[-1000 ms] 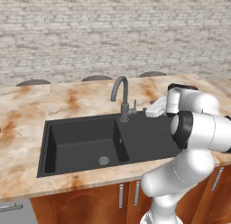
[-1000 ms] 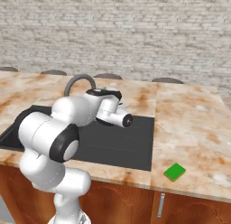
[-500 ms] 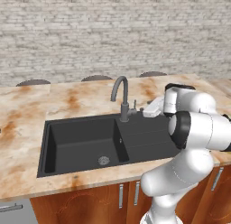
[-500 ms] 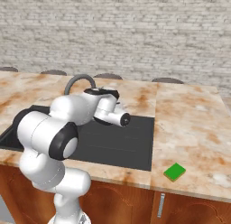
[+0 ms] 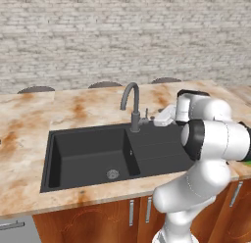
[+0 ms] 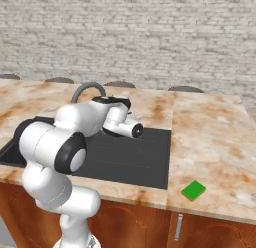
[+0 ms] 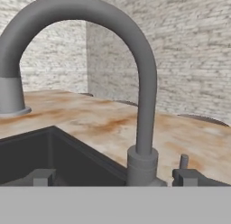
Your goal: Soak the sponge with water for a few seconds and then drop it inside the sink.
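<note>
Marble counter [image 6: 210, 137] runs under a brick wall, and your sponge [image 6: 193, 190] sits untouched on it near the front edge, well right of the sink [image 5: 88, 158]. Your gripper [image 7: 115, 178] hangs by the faucet [image 5: 132, 107], jaws spread wide and empty, likely lined up to start the tap; no stream shows yet.

A marbled tan counter [image 6: 210, 137] stretches out in front of me. Behind it I see a pale brick wall [image 5: 122, 36]. Wooden cabinet doors [image 5: 98, 222] sit beneath.
</note>
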Controlling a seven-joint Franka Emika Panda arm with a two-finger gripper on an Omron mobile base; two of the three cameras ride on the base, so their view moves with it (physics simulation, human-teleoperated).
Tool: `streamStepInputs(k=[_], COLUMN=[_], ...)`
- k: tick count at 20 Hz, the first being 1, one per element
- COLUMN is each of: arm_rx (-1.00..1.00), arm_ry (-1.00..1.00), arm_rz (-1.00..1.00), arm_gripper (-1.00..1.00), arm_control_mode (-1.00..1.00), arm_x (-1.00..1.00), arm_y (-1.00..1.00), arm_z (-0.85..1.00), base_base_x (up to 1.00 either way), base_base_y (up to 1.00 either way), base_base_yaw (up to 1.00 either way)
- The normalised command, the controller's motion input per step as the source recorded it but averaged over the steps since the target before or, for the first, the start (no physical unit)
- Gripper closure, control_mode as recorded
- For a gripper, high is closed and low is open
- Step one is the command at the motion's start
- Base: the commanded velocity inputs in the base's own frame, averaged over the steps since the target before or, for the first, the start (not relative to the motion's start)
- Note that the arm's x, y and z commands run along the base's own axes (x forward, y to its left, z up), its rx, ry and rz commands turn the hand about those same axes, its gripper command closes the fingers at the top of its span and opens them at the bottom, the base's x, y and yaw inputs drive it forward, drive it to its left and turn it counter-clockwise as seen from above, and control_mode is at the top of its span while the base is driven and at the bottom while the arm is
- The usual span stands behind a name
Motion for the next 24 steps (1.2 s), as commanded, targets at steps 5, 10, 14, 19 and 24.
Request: streamStepInputs(k=[5,10,14,19,24], arm_rx=[0.00,0.00,0.00,0.00,0.00], arm_ry=[0.00,0.00,0.00,0.00,0.00], arm_rz=[0.00,0.00,0.00,0.00,0.00], arm_gripper=[-1.00,-1.00,-1.00,-1.00,-1.00], arm_control_mode=[-1.00,-1.00,-1.00,-1.00,-1.00], arm_x=[0.24,0.16,0.00,0.00,0.05], arm_y=[0.00,0.00,0.00,-0.01,0.00], arm_z=[-0.02,-0.04,-0.15,-0.21,-0.07], base_base_x=[0.00,0.00,0.00,0.00,0.00], base_base_y=[0.00,0.00,0.00,0.00,0.00], base_base_yaw=[0.00,0.00,0.00,0.00,0.00])
